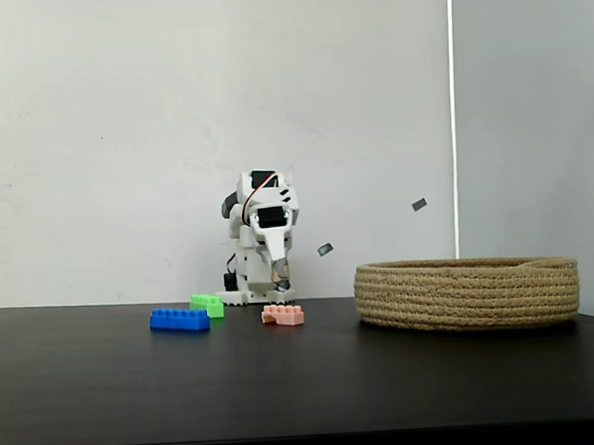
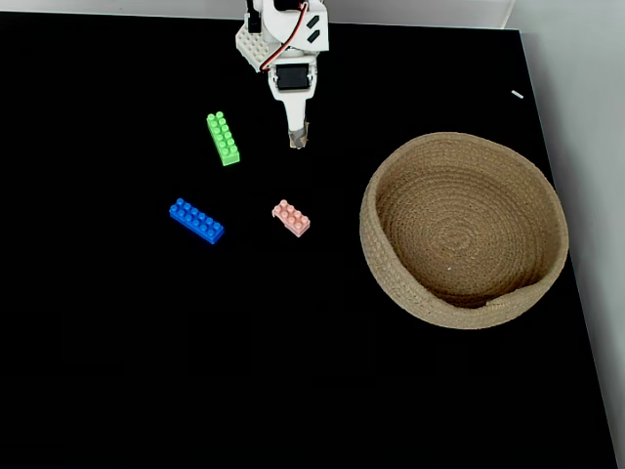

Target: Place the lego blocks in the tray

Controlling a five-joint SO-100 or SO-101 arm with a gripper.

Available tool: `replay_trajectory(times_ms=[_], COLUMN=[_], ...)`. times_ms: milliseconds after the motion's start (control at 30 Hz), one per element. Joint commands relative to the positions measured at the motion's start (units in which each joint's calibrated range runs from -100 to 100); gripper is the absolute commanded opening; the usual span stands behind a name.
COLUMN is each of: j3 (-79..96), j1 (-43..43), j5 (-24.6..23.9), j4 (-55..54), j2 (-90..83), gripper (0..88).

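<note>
White wall stands behind a black table (image 1: 86, 373) in a fixed view from the front; in a fixed view from above the same dark top (image 2: 98, 371) runs almost to every edge, with a pale strip along the right.

At the far edge of the table the white arm (image 2: 283, 39) sits folded over its base, its upper links bunched together and the claw (image 2: 298, 139) pointing down toward the surface just in front of the base. From the front the claw (image 1: 280, 281) hangs low, its tip near the table top. Its fingers look drawn together and hold nothing, though the gap between them is too small to judge for certain.

All three bricks lie on the table, apart from the claw. Seen from above, the green brick (image 2: 224, 138) lies to the left of the claw tip at about the same depth. The pink brick (image 2: 291, 218) lies nearer the camera side, almost straight out from the tip. The blue brick (image 2: 196, 221) lies further left, level with the pink one. From the front the blue (image 1: 180, 319), green (image 1: 208, 304) and pink (image 1: 283, 315) bricks sit in a loose row before the base.

The tray (image 2: 391, 283) of coiled rope rests to the right of the bricks, well apart from the claw; its rim (image 1: 466, 268) stands higher than any brick
</note>
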Motion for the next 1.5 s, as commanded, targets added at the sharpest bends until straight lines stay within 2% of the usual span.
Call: replay_trajectory(times_ms=[0, 233, 433, 667, 1000, 1467], j3=[-10.6, -28.8, -44.4, -58.9, -69.0, -78.6], j1=[2.1, 4.4, 7.5, 8.8, 7.8, 3.4], j5=[-2.2, -6.3, -8.4, -11.8, -14.7, -17.7], j4=[-1.6, 4.9, 5.9, 5.7, 6.6, 9.1], j2=[10.0, 36.9, 55.2, 72.3, 82.6, 94.1], gripper=[2.2, 13.6, 21.6, 25.7, 30.3, 31.8])
